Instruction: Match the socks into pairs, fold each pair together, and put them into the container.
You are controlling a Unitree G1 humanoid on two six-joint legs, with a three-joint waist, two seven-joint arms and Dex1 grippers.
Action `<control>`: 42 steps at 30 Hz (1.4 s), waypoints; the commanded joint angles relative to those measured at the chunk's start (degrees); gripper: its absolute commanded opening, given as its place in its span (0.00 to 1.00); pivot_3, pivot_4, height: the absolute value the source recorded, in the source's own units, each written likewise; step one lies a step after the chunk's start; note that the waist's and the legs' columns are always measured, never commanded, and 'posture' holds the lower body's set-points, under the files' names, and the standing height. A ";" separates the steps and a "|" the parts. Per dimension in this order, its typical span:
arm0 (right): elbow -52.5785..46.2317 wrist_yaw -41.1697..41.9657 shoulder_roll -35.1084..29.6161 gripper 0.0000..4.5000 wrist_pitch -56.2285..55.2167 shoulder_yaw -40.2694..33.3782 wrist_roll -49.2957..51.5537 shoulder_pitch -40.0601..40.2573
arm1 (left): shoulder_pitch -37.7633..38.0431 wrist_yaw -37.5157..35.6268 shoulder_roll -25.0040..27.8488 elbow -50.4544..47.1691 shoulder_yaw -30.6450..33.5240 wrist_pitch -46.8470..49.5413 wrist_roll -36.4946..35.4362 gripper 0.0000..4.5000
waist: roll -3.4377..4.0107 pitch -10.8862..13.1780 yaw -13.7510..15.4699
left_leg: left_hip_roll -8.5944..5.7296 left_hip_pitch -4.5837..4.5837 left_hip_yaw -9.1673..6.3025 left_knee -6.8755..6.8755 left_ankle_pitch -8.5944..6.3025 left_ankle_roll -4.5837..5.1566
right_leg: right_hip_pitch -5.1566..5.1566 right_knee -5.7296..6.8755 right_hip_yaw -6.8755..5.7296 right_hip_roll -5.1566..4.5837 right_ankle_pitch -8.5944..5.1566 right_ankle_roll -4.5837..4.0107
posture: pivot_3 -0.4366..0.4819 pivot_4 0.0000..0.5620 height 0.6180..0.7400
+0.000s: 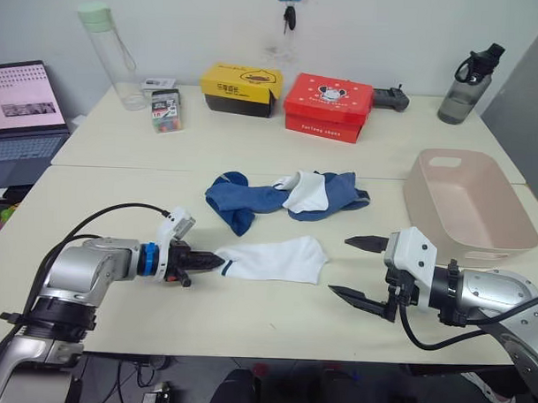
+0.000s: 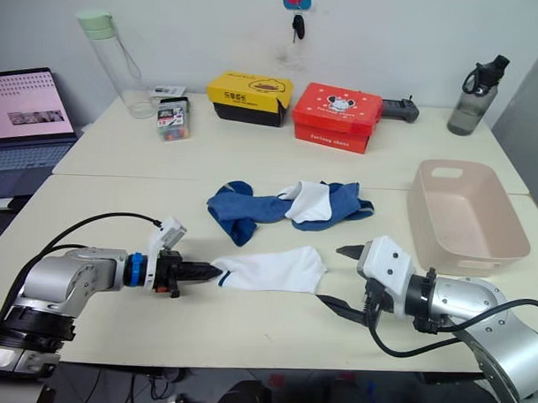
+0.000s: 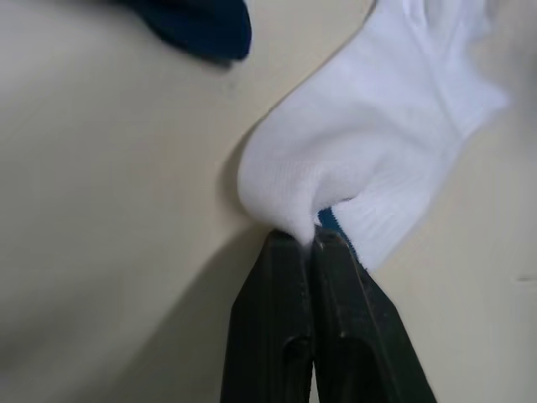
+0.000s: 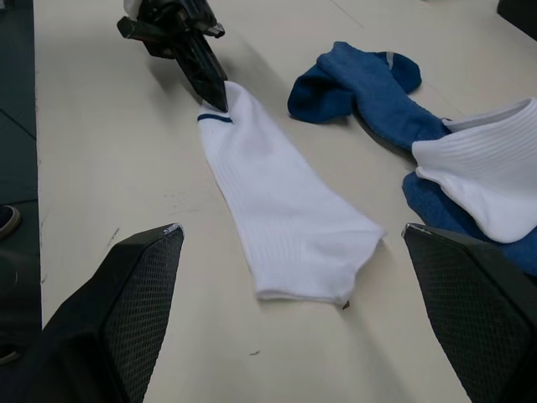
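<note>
We see the pale pink tub [image 1: 468,208] sitting near the right edge of the table [image 1: 121,143], and its inside looks bare, with a slot handle at its far end. Our left end effector [image 1: 216,262] is pinched tight on the cuff end of a white sock [image 1: 276,258], which lies flat on the table toward the front edge, its toe pointing to the right. In the left wrist view the two black fingers [image 3: 281,336] press together with a fold of white fabric caught between their tips. Our right end effector [image 1: 353,268] hovers just to the right of that sock with its fingers spread wide and nothing between them; the toe of the sock lies near the gap, not touching either finger. Behind the white sock, near the middle of the table, a heap of blue socks [image 1: 251,199] lies tangled together, and a second white sock [image 1: 306,190] rests on top of the heap toward its right side. Along the far edge stand a yellow box [image 1: 240,88] and a red box [image 1: 328,106] side by side, both shut, so we cannot tell their contents. A tall clear bottle [image 1: 111,53] with a pale green cap stands near the far left corner, and a dark bottle [image 1: 468,83] stands toward the far right corner. A laptop [image 1: 22,122] sits open off the left edge.
</note>
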 commanded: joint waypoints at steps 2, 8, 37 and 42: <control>0.48 0.68 -1.24 1.00 -4.02 1.27 -4.54 0.50 | 0.66 2.01 -1.04 -2.53 1.61 -5.28 1.63 0.00 | 0.00 0.00 0.10 | 0.00 0.00 0.00 0.00 0.00 -0.01 | 0.00 0.00 0.00 -0.01 0.00 0.00 | 0.48 0.27 1.00; 2.24 2.49 -1.46 1.00 -6.89 1.83 -6.50 1.85 | 3.05 -1.87 2.25 -2.64 4.47 -14.14 2.51 0.28 | 0.00 0.00 0.04 | 0.01 -0.04 0.01 -0.04 0.01 -0.02 | -0.08 -0.01 0.00 -0.01 0.00 0.00 | 0.48 0.27 1.00; 21.81 11.01 5.39 1.00 -16.33 24.27 -25.98 -14.48 | -3.71 -12.36 2.39 16.79 -12.44 -79.52 30.90 0.82 | 0.19 -0.07 -0.23 | -0.08 0.07 0.02 -0.01 0.01 0.04 | -0.01 0.02 -0.02 -0.01 0.04 0.03 | 0.48 0.27 1.00; 27.62 12.49 8.16 0.87 -17.76 26.14 -28.13 -17.99 | -5.60 -12.93 1.52 17.80 -14.37 -77.44 32.04 0.49 | 0.23 -0.09 -0.21 | -0.12 0.08 0.02 0.00 0.02 0.03 | 0.00 0.03 0.01 -0.02 0.04 0.04 | 0.48 0.27 1.00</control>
